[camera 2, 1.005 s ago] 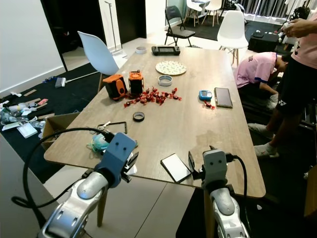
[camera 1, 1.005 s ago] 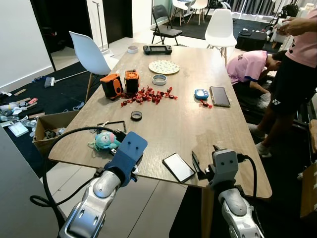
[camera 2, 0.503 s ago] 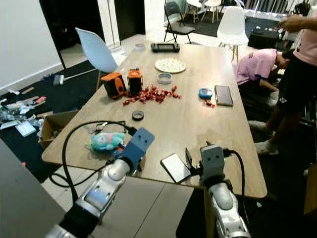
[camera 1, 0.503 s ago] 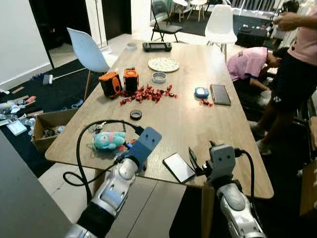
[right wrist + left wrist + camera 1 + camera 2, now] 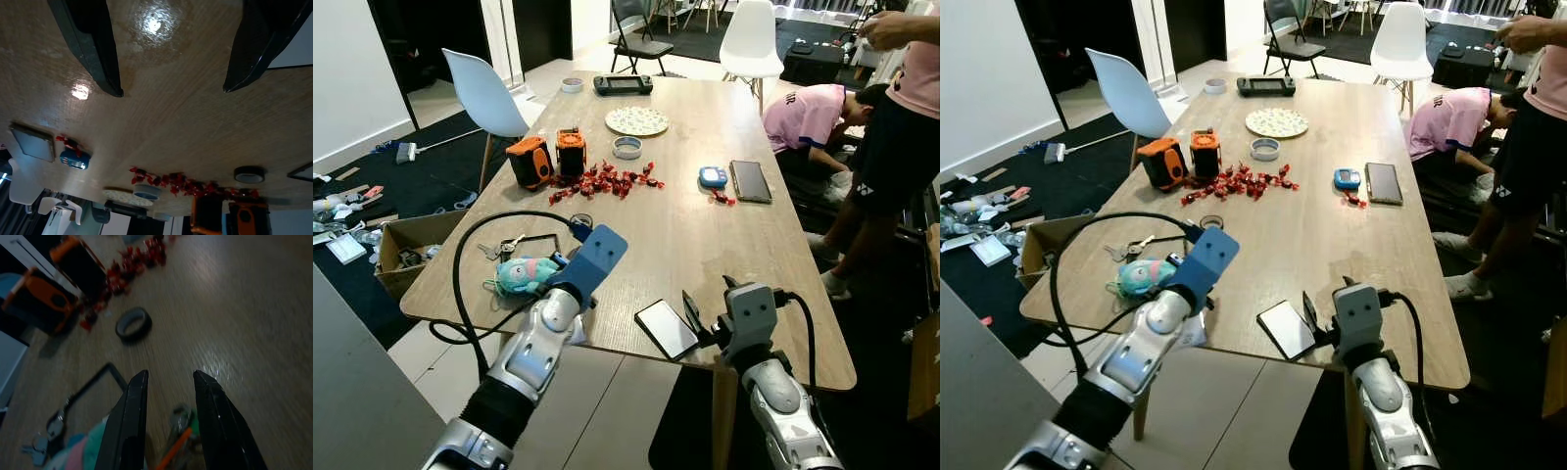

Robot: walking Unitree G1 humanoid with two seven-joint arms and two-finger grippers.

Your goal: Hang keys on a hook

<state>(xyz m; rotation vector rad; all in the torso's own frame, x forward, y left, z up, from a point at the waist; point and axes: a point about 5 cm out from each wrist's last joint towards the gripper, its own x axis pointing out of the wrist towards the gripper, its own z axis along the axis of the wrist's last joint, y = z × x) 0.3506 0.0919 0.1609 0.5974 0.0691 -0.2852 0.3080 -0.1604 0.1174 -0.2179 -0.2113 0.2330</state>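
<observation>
Seen from the left eye, a long wooden tabletop [image 5: 705,245] is spread with clutter. The keys [image 5: 499,247] lie near its left edge, just beside a black frame [image 5: 540,241] and a teal plush [image 5: 526,274]. The left arm is stretched over that corner, its blue wrist block above the plush, and the left pincer [image 5: 576,233] is partly hidden behind it. A phone [image 5: 667,329] lies at the near edge, with the right pincer [image 5: 691,315] just beside it. Farther off are found red candies [image 5: 602,183], two orange boxes [image 5: 548,160], a black ring [image 5: 581,220], a plate [image 5: 637,120] and a dark tablet [image 5: 749,181]. A white chair [image 5: 487,93] stands at the left, and two people [image 5: 862,127] are seen at the right.

From the right eye, the same scene is shown, the keys [image 5: 1124,249] apart from both pincers.

In the left wrist view, the left pincer [image 5: 168,379] is seen parted, holding nothing, above the plush; the keys [image 5: 46,438] are made out dimly beside the frame, the ring [image 5: 133,324] beyond.

In the right wrist view, the right pincer [image 5: 173,90] is spread wide and empty over bare wood.
</observation>
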